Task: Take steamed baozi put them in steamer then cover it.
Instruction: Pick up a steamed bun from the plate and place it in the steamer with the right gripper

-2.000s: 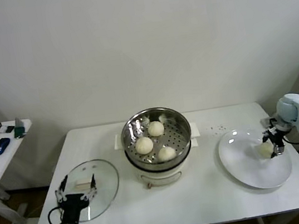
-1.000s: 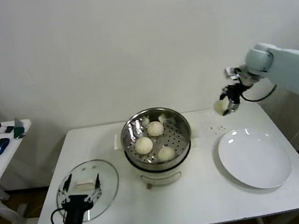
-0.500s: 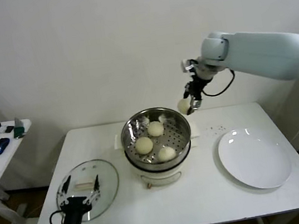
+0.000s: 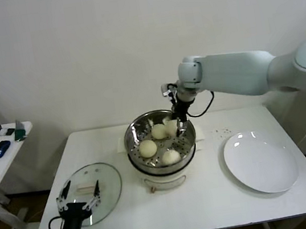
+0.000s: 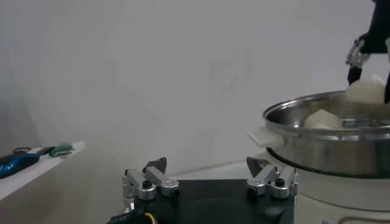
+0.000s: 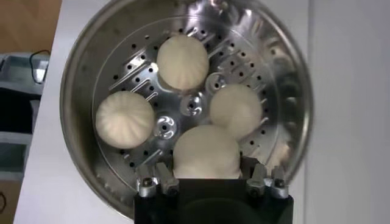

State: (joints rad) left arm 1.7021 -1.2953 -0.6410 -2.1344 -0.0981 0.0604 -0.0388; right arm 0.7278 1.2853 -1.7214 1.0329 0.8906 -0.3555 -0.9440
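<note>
Steamer (image 5: 341, 143): cut off by the left wrist view's edge on the side away from the left hand (image 5: 210, 181). Fourth baozi (image 6: 206, 152): near side hidden behind the right hand (image 6: 207, 178). Dark specks (image 4: 220, 132) beside steamer: too small to identify.

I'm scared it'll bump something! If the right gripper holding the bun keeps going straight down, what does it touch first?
Probably the steamer's perforated tray. The right gripper points down into it, holding the fourth baozi, so the bun should land first, beside the other three.

steamer (image 4: 159, 139): shiny perforated steel | baozi (image 6: 206, 152): smooth matt dough | cover (image 4: 92, 192): clear glossy glass | plate (image 4: 260, 162): glossy white
</note>
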